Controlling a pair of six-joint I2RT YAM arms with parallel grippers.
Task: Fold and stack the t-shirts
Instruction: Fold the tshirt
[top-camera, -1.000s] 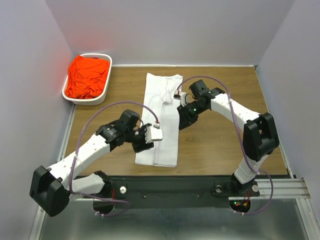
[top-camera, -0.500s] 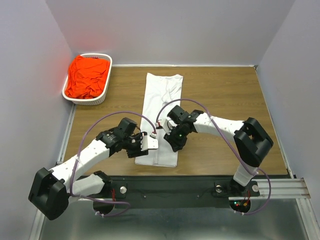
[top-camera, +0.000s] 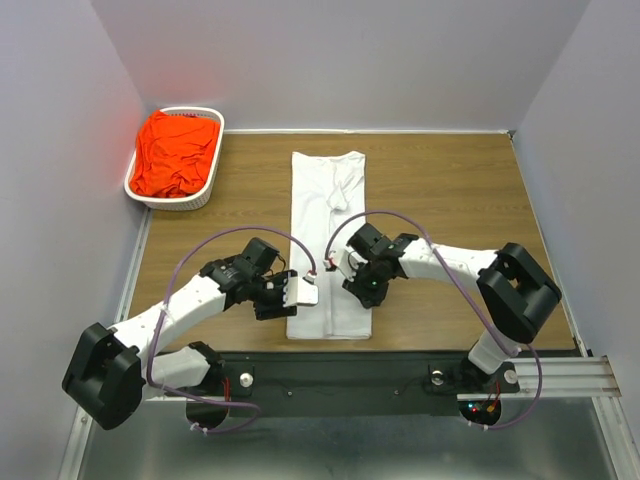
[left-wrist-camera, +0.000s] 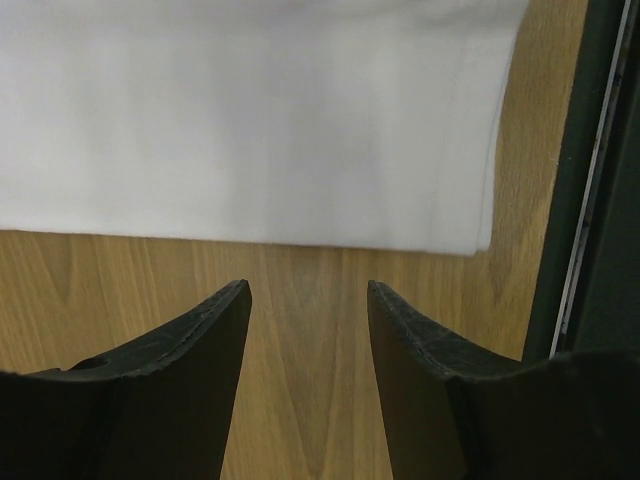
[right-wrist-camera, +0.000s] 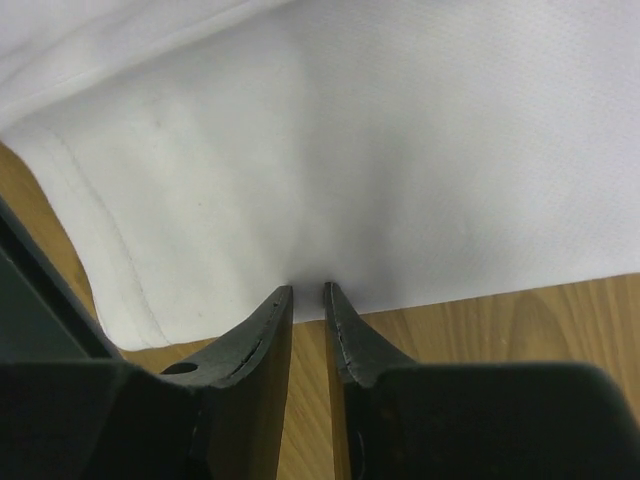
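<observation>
The white t-shirt (top-camera: 325, 200) lies as a long folded strip down the middle of the wooden table. It also shows in the left wrist view (left-wrist-camera: 250, 120) and the right wrist view (right-wrist-camera: 400, 150). My left gripper (top-camera: 287, 302) (left-wrist-camera: 308, 285) is open and empty, low over bare wood just off the shirt's left edge near its near corner. My right gripper (top-camera: 365, 295) (right-wrist-camera: 308, 288) is shut on the shirt's right edge near the near end, and the cloth puckers at its tips. The orange-red t-shirt (top-camera: 175, 150) lies crumpled in the basket.
The white slotted basket (top-camera: 165, 201) stands at the far left corner of the table. The black rail (top-camera: 400, 365) runs along the near edge, close to the shirt's near hem. Grey walls close in both sides and the back.
My right gripper has come from the shirt's far half to its near right edge, and the near end has shifted to the right. My left gripper has moved down toward the near left corner.
</observation>
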